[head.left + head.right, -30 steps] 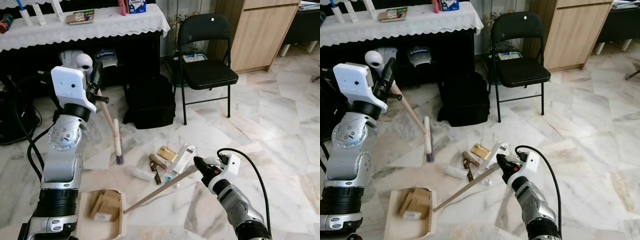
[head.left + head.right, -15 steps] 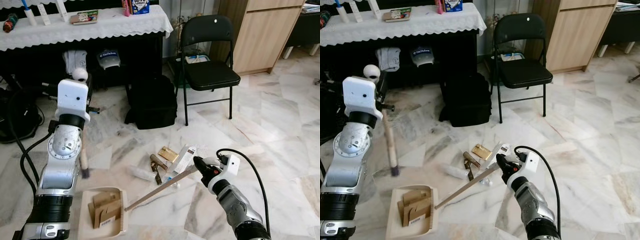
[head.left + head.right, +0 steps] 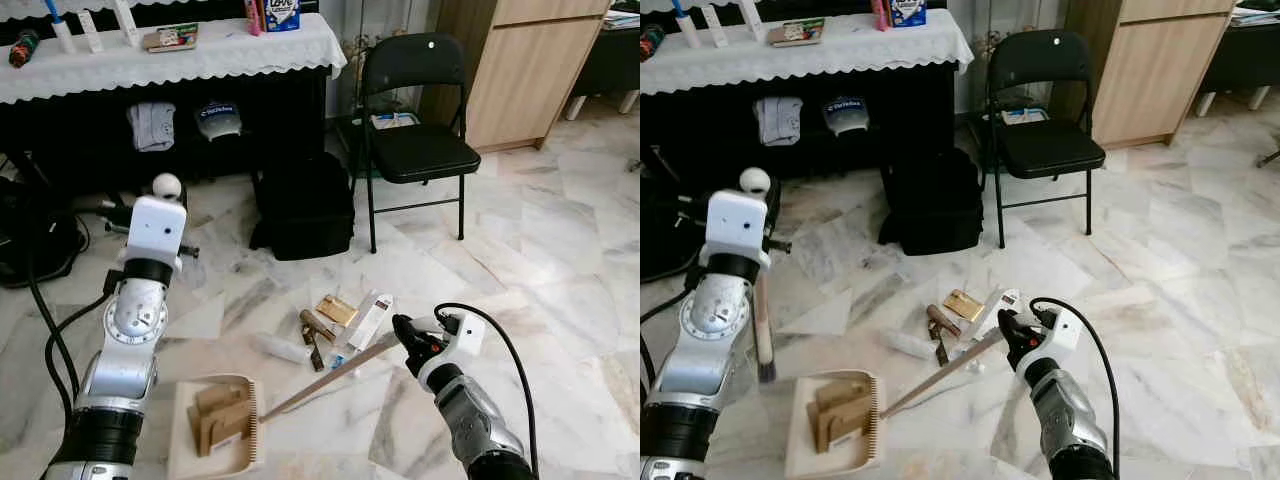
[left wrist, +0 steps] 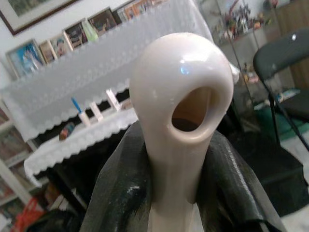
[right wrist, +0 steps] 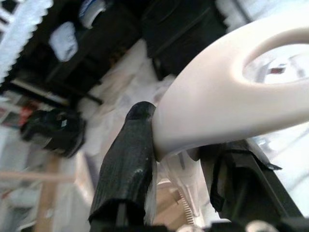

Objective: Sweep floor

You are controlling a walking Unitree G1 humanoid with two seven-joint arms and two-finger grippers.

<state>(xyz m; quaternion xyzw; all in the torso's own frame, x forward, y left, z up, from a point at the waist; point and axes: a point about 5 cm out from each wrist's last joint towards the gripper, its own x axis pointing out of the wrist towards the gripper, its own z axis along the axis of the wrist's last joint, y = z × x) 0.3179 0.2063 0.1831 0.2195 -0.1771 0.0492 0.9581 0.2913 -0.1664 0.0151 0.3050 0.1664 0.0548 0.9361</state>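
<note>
My left gripper is shut on the cream handle of the broom, just under its looped top end. The broom hangs almost upright beside my left arm, its dark brush near the floor. My right gripper is shut on the end of the dustpan's long handle. The cream dustpan rests on the floor in front of me with cardboard pieces in it. A pile of litter lies just beyond the handle: a gold box, a white carton, a clear bottle.
A black folding chair and a black bag stand behind the litter. Further back is a table with a white lace cloth, and a wooden cabinet stands at the right. Black cables lie at the left.
My left arm has swung the broom from a slant toward the litter to nearly upright, its brush moving left and toward me. The right gripper and dustpan have barely moved.
</note>
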